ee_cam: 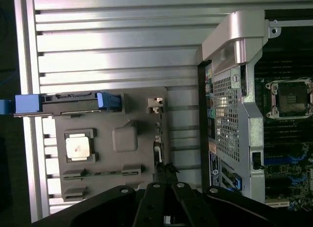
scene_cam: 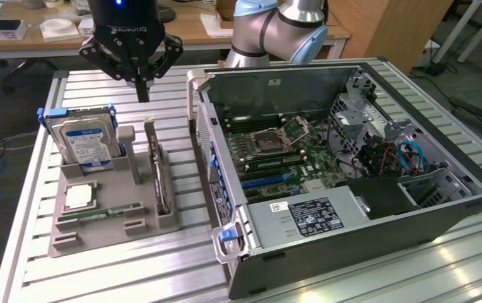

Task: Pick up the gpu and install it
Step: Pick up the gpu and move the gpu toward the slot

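Closest to the exterior camera, the front corner of an open computer case [scene_cam: 308,265] is seen. The case is laid on its side on a slatted metal counter [scene_cam: 98,278]. Its motherboard [scene_cam: 296,154] is exposed, and a processor socket [scene_cam: 279,134] can be made out near the middle of the board.

Just beside the case, on the exterior view's left, a grey holder [scene_cam: 140,221] is set on the counter. The gpu [scene_cam: 158,170] is stood on edge in a slot along the side of the holder nearest the case, with its silver bracket at the far end. It is not installed. A hard drive [scene_cam: 89,142] with blue rails is propped upright at the holder's far corner. A processor chip [scene_cam: 81,197] is laid flat nearer the camera, and a green memory stick [scene_cam: 98,213] is placed just in front of it.

The claw [scene_cam: 143,95] is held in the air above the gpu's side of the holder, apart from the gpu. Its fingers are pressed together at the tips and nothing is gripped between them.

From the wrist view, the closed claw [ee_cam: 165,169] is seen in line with the thin top edge of the gpu [ee_cam: 157,139], which runs across the holder [ee_cam: 137,119]. The hard drive [ee_cam: 68,101], processor chip [ee_cam: 78,146] and memory stick [ee_cam: 102,170] are seen from above. The case [ee_cam: 234,114] is seen beside them on the counter [ee_cam: 98,41].
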Robot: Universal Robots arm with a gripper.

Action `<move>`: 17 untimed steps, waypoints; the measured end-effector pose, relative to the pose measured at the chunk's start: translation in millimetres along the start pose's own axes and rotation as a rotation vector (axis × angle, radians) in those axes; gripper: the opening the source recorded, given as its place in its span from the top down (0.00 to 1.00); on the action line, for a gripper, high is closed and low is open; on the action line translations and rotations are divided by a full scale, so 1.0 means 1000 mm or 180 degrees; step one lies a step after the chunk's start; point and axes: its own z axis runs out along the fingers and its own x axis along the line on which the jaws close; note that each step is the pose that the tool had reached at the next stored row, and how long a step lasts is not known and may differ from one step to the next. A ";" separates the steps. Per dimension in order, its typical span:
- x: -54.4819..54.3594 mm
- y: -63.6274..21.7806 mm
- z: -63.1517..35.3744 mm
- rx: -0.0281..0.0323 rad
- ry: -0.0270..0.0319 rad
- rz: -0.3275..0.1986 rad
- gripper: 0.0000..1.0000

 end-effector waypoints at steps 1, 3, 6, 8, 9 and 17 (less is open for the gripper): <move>0.000 0.0000 0.0000 0.0000 0.0000 0.0000 0.90; 0.000 0.0000 0.0000 0.0000 0.0000 0.0000 0.90; 0.000 0.0000 0.0000 0.0000 0.0000 0.0000 0.90; 0.000 0.0000 0.0000 0.0000 0.0000 0.0000 0.90; 0.000 0.0000 0.0000 0.0000 0.0000 0.0000 0.89; 0.000 -0.0001 0.0000 0.0000 0.0000 0.0000 0.58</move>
